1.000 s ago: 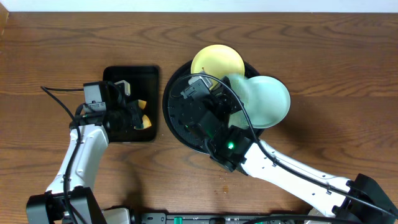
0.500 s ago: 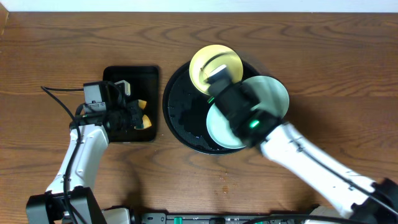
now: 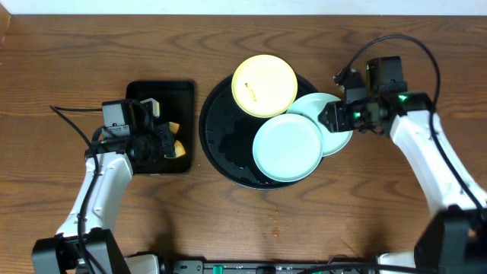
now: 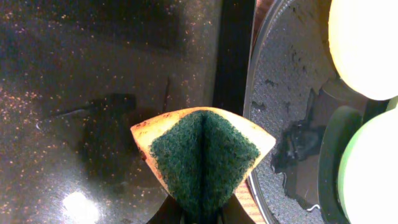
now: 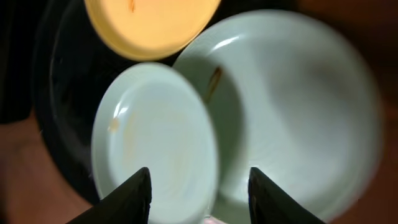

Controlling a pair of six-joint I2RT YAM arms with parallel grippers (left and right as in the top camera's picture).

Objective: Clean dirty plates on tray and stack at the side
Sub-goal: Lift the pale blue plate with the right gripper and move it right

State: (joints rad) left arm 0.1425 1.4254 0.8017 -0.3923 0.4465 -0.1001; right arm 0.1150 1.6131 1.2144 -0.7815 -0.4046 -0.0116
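Brown wood-grain desk [image 3: 91,46], pale strip along the far edge. Left: small rectangular tray [image 3: 163,93]; left pincer [image 4: 199,214] clamped on a folded sponge [image 4: 202,155] above it. Centre: round black tray [image 3: 221,137], with yellow plate [image 3: 264,85] at back and mint plate [image 3: 288,147] in front, overlapping second mint plate [image 3: 316,105], which overhangs the right rim. Right pincer [image 5: 200,186] spread wide over that plate; contact unclear, view blurred.
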